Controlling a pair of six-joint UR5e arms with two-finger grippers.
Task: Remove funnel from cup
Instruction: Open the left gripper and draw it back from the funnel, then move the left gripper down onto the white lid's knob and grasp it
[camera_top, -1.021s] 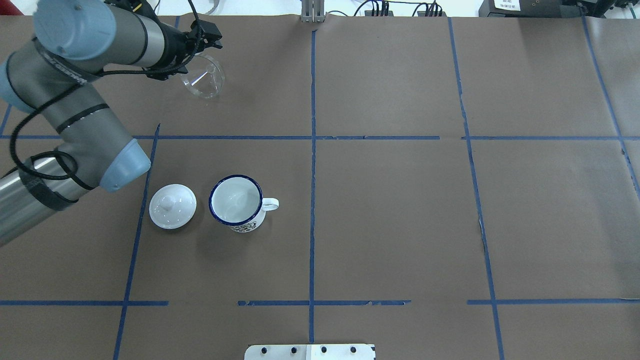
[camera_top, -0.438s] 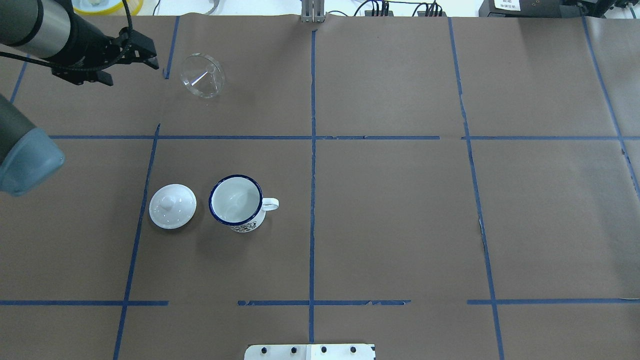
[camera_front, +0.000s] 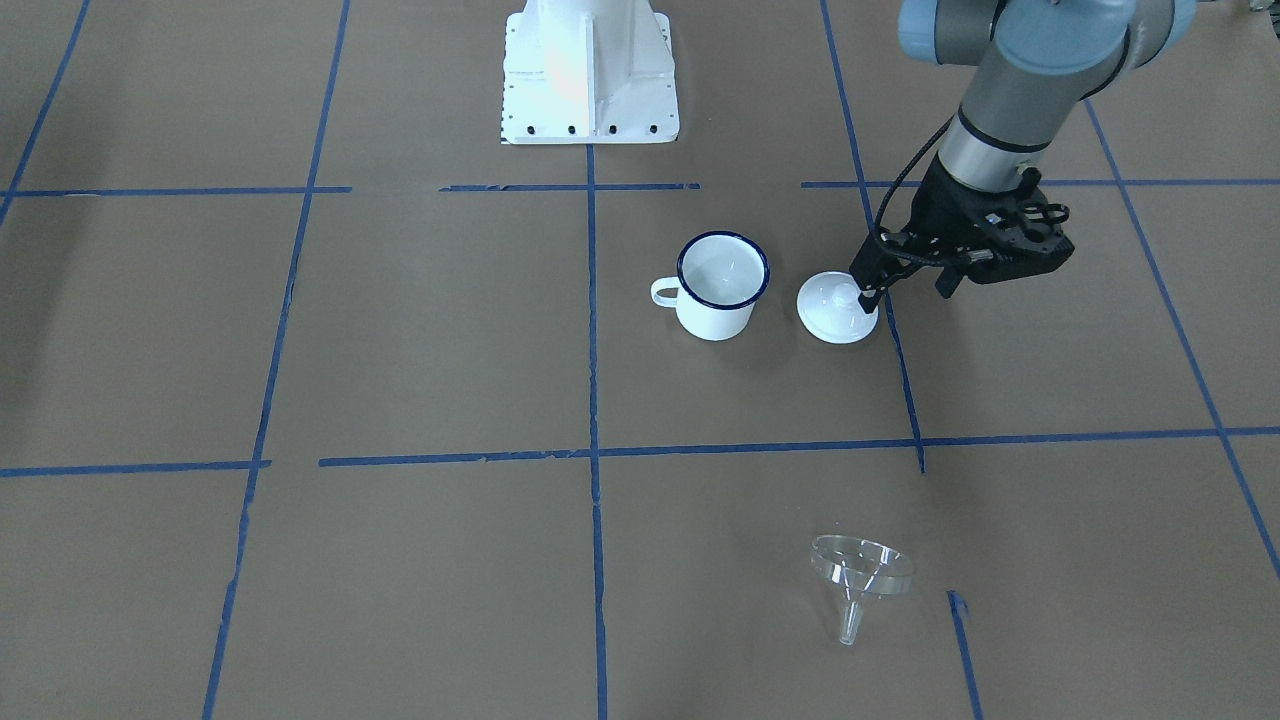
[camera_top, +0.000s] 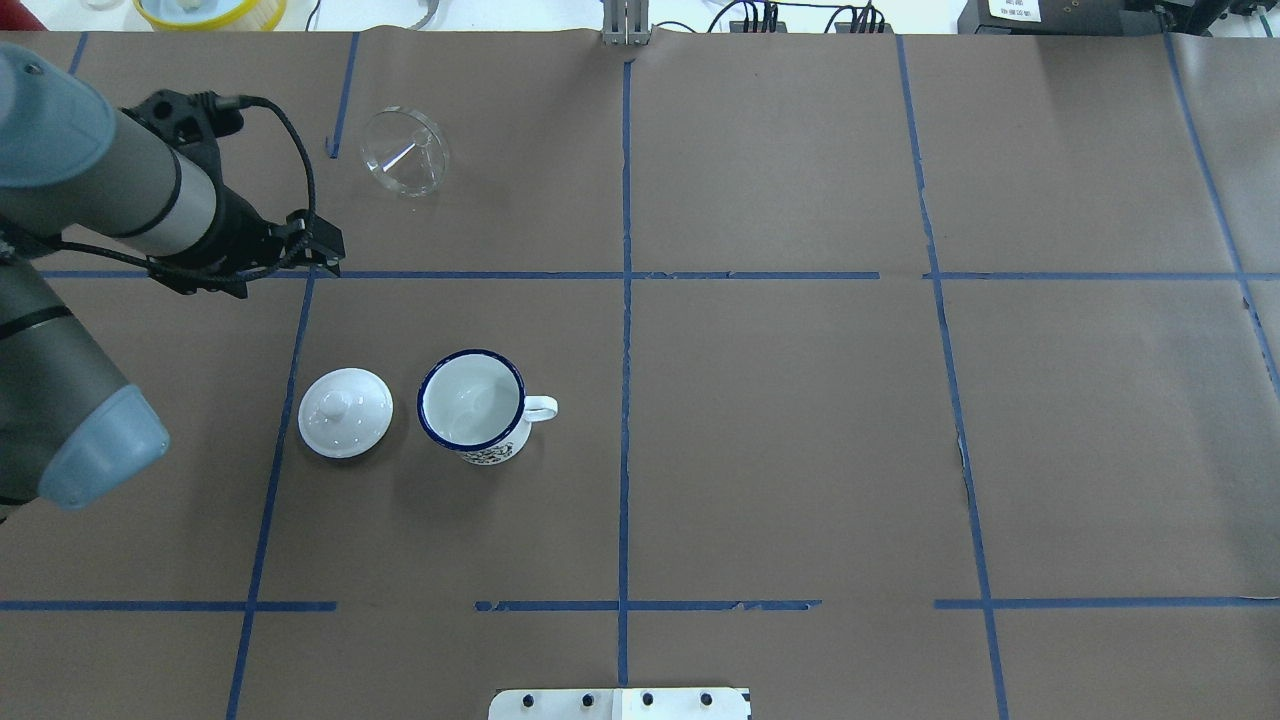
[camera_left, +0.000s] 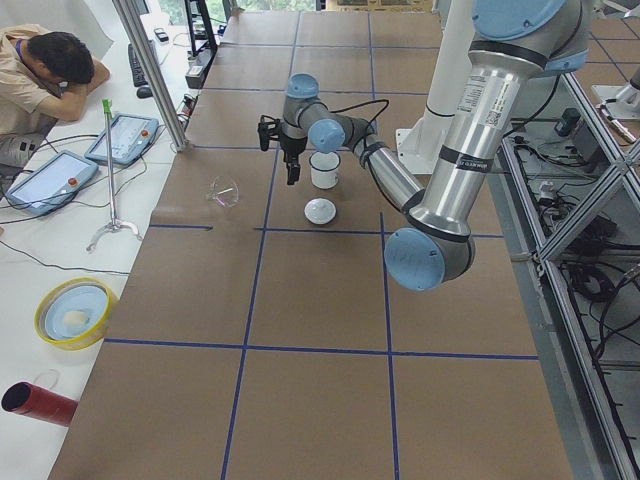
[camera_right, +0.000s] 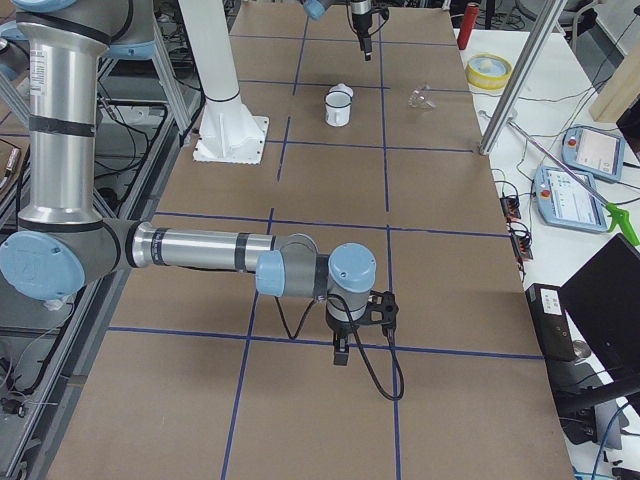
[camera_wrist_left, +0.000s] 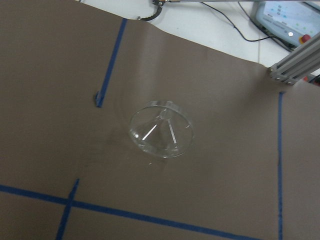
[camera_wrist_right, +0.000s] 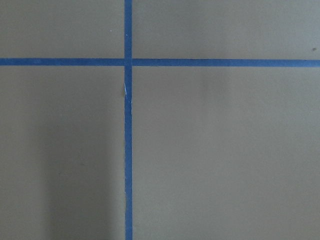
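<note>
The clear funnel (camera_top: 405, 152) lies on its side on the brown paper at the far left, apart from everything; it also shows in the front view (camera_front: 860, 575) and the left wrist view (camera_wrist_left: 161, 130). The white cup (camera_top: 472, 400) with a blue rim stands upright and empty, handle to the right. My left gripper (camera_top: 318, 250) is open and empty, hovering between the funnel and the cup, above the tape line; in the front view (camera_front: 905, 288) its fingers are spread. My right gripper (camera_right: 343, 350) shows only in the exterior right view, close to the camera; it is open.
A round white knobbed lid (camera_top: 345, 412) lies just left of the cup. A yellow bowl (camera_top: 210, 10) sits beyond the table's far edge. The robot's white base plate (camera_front: 590, 70) stands at the near side. An operator (camera_left: 45, 70) sits past the table's far edge.
My left gripper pulled away from the funnel's rim, swung left, then came back toward the robot over the tape line. The funnel, cup and lid have not moved.
</note>
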